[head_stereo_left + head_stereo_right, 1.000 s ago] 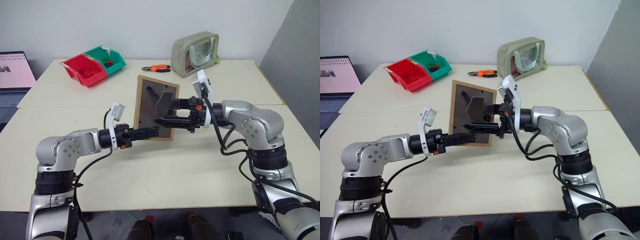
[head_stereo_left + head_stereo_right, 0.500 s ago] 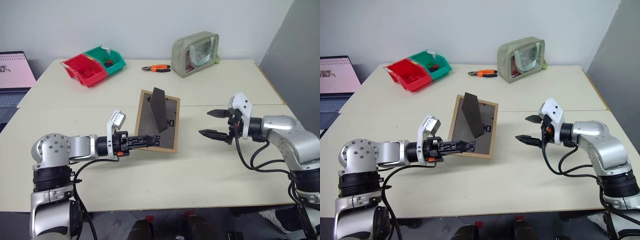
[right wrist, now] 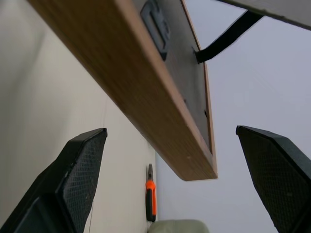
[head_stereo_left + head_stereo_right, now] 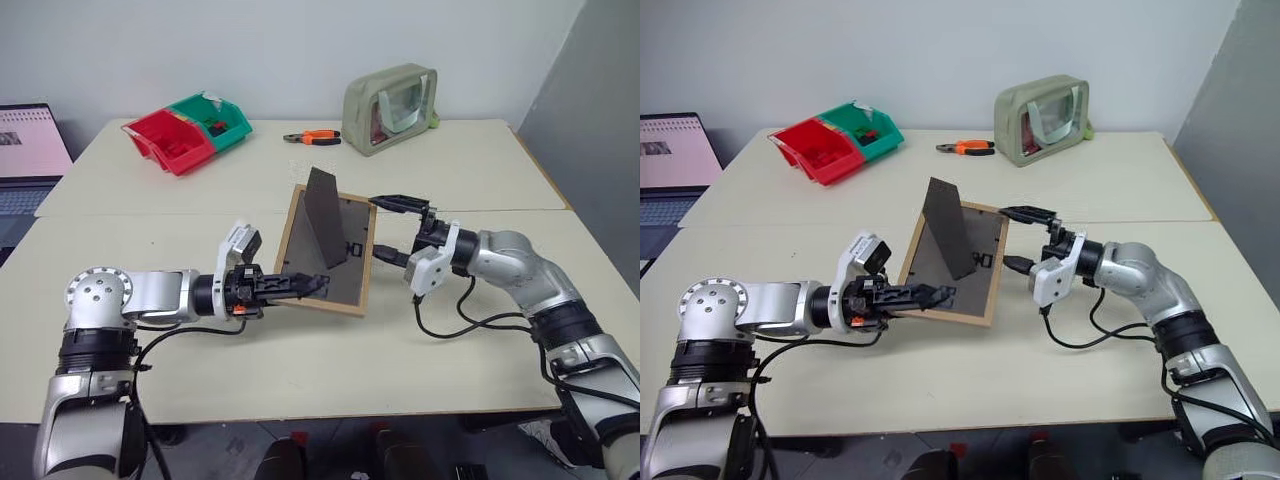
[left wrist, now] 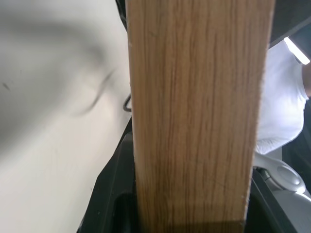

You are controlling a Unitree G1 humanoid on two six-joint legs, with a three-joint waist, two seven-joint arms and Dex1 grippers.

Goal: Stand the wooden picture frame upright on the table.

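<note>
Item: small light-wood picture frame (image 4: 327, 252), dark back toward us, stand folded out, tilted over the cream-beige table (image 4: 300, 350). We note the left gripper (image 4: 300, 287) clamped on its lower-left edge; right gripper (image 4: 393, 228) spread wide beside its right edge.

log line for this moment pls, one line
left gripper: shut on wooden picture frame | frame: tilted, back up, stand out | right gripper: open beside frame edge | table: frame not yet standing

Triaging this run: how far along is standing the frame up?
Done: the stand on the wooden picture frame is folded out. In hand: the left gripper clamps its near edge, holding it tilted; the right gripper stands open beside its other edge. Left: set it upright on the table, release.
</note>
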